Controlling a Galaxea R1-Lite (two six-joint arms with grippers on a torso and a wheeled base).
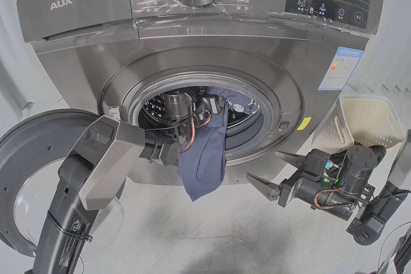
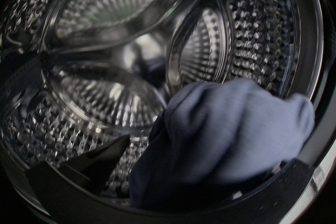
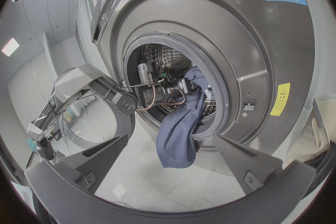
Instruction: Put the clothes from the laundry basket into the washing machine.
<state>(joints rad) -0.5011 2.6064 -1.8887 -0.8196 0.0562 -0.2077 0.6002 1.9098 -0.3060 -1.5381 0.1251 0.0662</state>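
Washing machine (image 1: 85, 65): grey front-loader, with plastic film over the control panel.
- Door (image 1: 38, 168): swung fully open at far left.
- Left gripper (image 2: 175, 137): inside the drum (image 2: 115, 7) through the porthole. Fingers spread wide; one finger (image 2: 101, 161) is bare, the other is hidden under cloth, and no pinch on the cloth can be seen.
- Navy garment (image 1: 205, 150): one end bunched inside the drum against the left gripper. The rest is draped over the near rim of the porthole and hangs down the front (half in, half out), its lowest edge clear of the floor (image 1: 239, 236).
- Energy label (image 1: 340, 69): on the front panel, upper right of the porthole.
- Right gripper (image 1: 262, 165): outside the machine, low and right of the hanging garment. Fingers wide apart and empty.
- Laundry basket (image 1: 376, 116): cream, perforated, tilted against the machine's right side, just behind the right arm.
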